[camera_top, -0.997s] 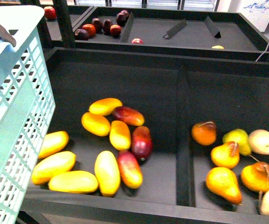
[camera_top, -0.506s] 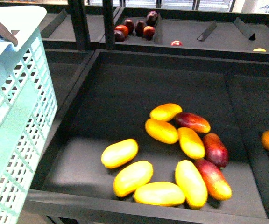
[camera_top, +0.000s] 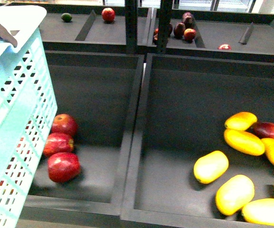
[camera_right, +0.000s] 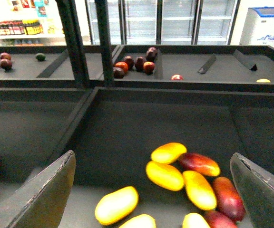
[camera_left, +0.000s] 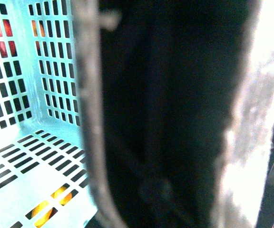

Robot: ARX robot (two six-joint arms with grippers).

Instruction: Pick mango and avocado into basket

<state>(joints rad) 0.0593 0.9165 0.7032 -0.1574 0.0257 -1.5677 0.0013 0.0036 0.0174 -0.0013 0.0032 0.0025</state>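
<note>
Dark grey, the right gripper (camera_right: 152,156) hangs with its two fingers (camera_right: 46,194) spread wide and empty above the black near right bin (camera_top: 189,104). Just below lies the smooth oblong all-yellow mango (camera_top: 210,166), a little apart from the other yellow fruit and the red-and-yellow mango (camera_top: 270,130). It looks firm, glossy and apt to roll or slip, so a hold across its short middle seems safest. There is open floor to its left.

The small dark green avocado (camera_top: 66,17) sits alone on the far left shelf, a long reach past the black upright posts (camera_top: 131,23).

The light teal slotted plastic basket (camera_top: 23,118) stands near left, beside three red apples (camera_top: 61,147). Whether the left gripper is open or closed cannot be told, as a dark blur fills its view.
</note>
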